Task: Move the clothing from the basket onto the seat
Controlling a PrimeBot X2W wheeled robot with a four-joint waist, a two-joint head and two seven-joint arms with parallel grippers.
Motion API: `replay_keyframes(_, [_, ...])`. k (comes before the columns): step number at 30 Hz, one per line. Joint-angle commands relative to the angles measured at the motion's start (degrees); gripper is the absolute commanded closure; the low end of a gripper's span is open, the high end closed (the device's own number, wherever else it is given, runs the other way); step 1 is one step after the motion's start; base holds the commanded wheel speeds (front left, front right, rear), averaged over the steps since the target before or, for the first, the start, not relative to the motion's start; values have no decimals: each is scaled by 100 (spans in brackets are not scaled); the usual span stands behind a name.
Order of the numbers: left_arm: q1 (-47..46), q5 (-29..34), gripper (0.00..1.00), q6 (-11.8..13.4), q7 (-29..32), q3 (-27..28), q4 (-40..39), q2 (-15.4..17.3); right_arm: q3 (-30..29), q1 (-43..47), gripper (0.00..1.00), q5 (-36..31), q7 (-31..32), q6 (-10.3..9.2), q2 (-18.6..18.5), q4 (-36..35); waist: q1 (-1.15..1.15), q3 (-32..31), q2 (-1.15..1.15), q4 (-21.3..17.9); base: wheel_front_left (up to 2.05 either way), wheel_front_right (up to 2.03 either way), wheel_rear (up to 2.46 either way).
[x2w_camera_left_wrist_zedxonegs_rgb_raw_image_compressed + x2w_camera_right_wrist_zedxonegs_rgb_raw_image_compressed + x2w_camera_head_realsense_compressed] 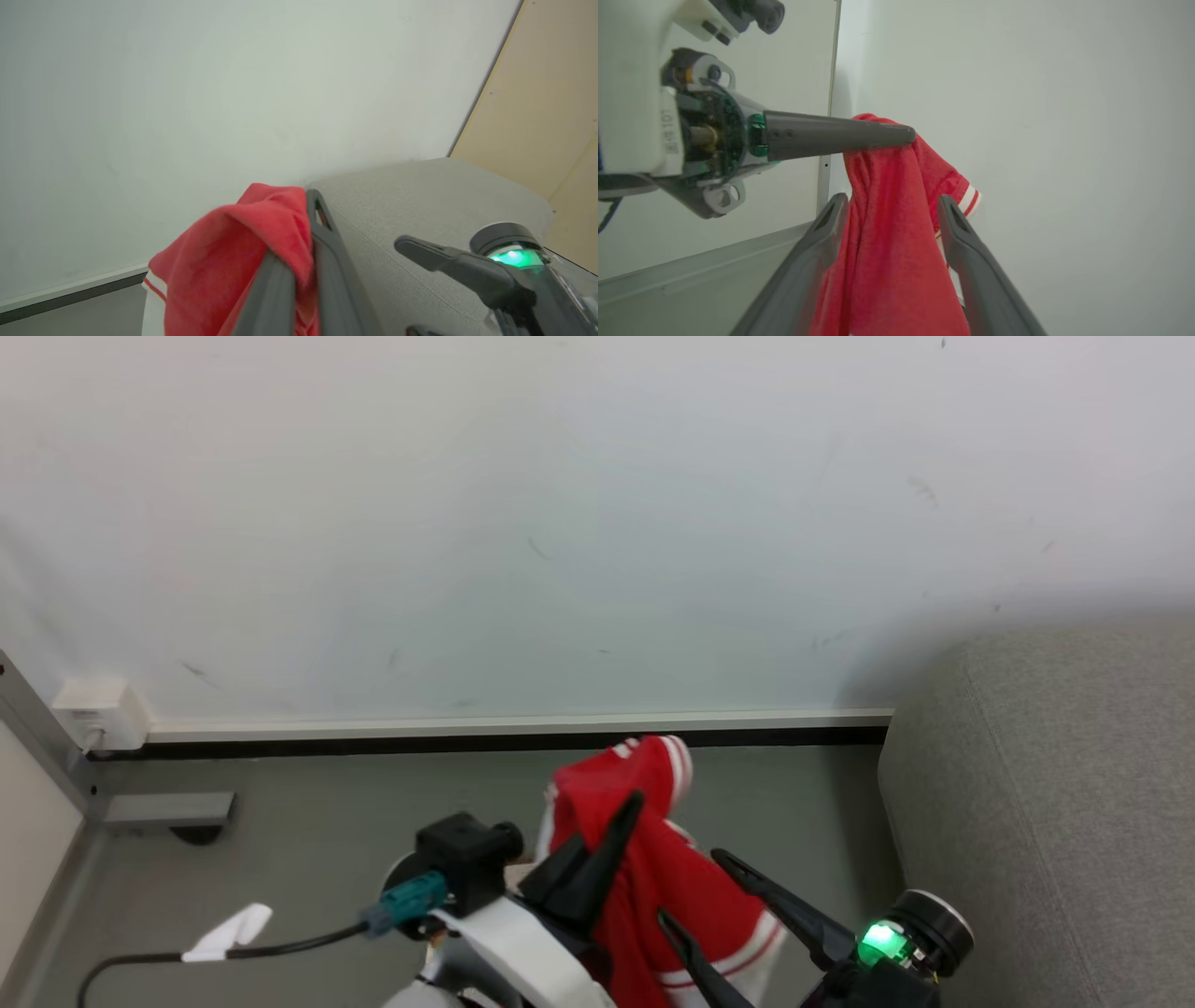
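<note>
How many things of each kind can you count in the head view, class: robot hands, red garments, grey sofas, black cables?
robot hands: 2, the left hand and the right hand
red garment: 1
grey sofa: 1
black cable: 1
Total: 5

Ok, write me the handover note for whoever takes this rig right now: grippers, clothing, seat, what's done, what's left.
Left gripper: shut on the top of the clothing, holding it up.
Right gripper: open, one finger on either side of the hanging cloth, not gripping.
Clothing: hangs in the air above the floor, near the wall, to the left of the seat.
Done: one red piece is in hand.
Left: carry it right over the seat and release. Whether more pieces wait cannot be told.
</note>
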Motion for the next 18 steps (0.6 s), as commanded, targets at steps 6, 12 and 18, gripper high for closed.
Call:
replay_keyframes(6, [-135, 38, 100, -98, 186, -328, -261, -204, 102, -352, 0, -66, 2, -14, -58, 405, 0, 16, 0, 53, 0, 0, 0])
replay_keyframes(12, [-70, -88, 100, -159, 316, -503, -460, -287, 81, -298, 0, -27, 3, -14, -17, 728, 0, 0, 0, 37, 0, 0, 0])
replay_keyframes(18, [-12, -118, 100, -189, 436, -614, -675, -269, -111, -286, 100, 231, 3, -14, 135, 938, 0, -19, 0, 1, 0, 0, 0])
